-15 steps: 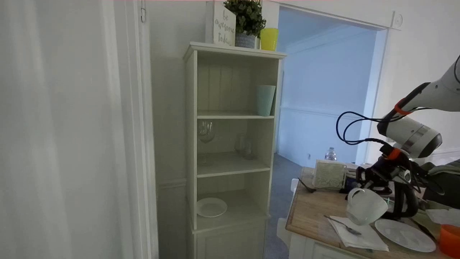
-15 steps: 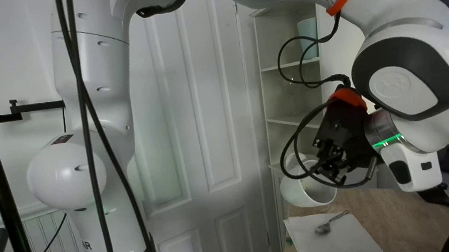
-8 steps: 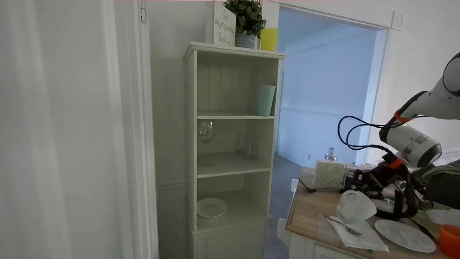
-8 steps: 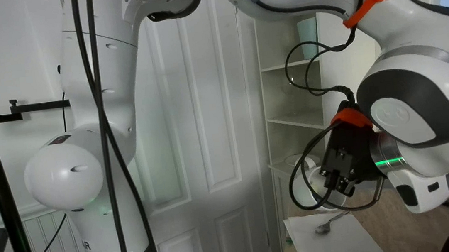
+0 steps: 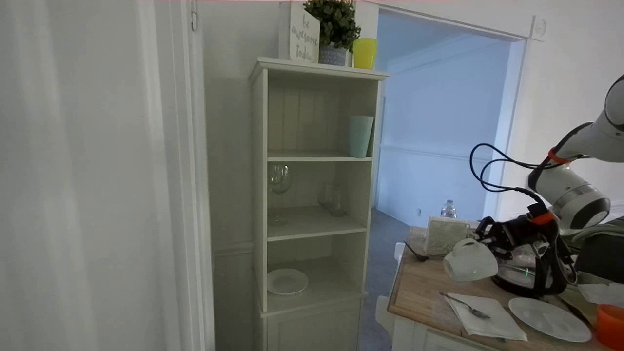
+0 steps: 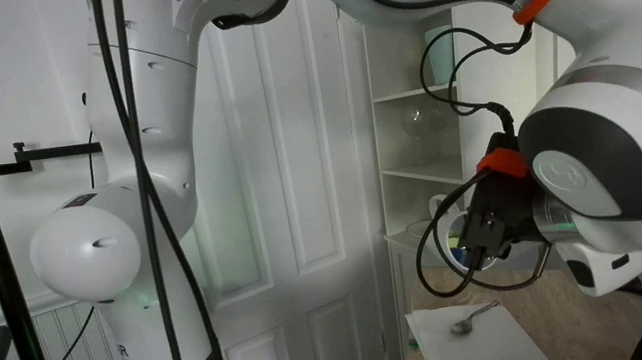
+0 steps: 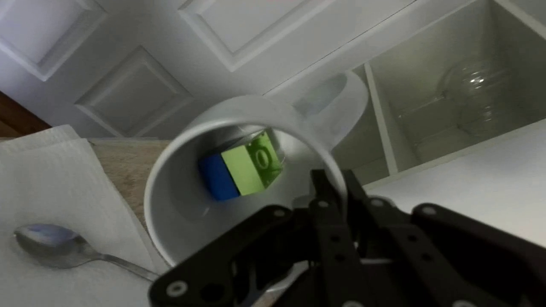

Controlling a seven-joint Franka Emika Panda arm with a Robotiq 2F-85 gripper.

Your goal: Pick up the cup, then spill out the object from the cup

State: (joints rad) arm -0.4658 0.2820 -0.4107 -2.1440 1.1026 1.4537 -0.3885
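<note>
The white cup hangs above the wooden table, tilted onto its side. It also shows in an exterior view, partly behind my gripper and cables, and in the wrist view. Its handle points away from my fingers. A green and blue block lies inside the cup against its wall; it is partly seen in an exterior view. My gripper is shut on the cup's rim, one finger inside and one outside. In an exterior view the gripper is right of the cup.
Below lie a white napkin with a spoon, and a white plate. A glass pot with a black handle stands behind. A patterned holder, an orange cup and a shelf unit are nearby.
My gripper has moved the cup and tipped it further onto its side. In the exterior view with the shelf in front, the cup has shifted left and up. The block now shows inside the cup.
</note>
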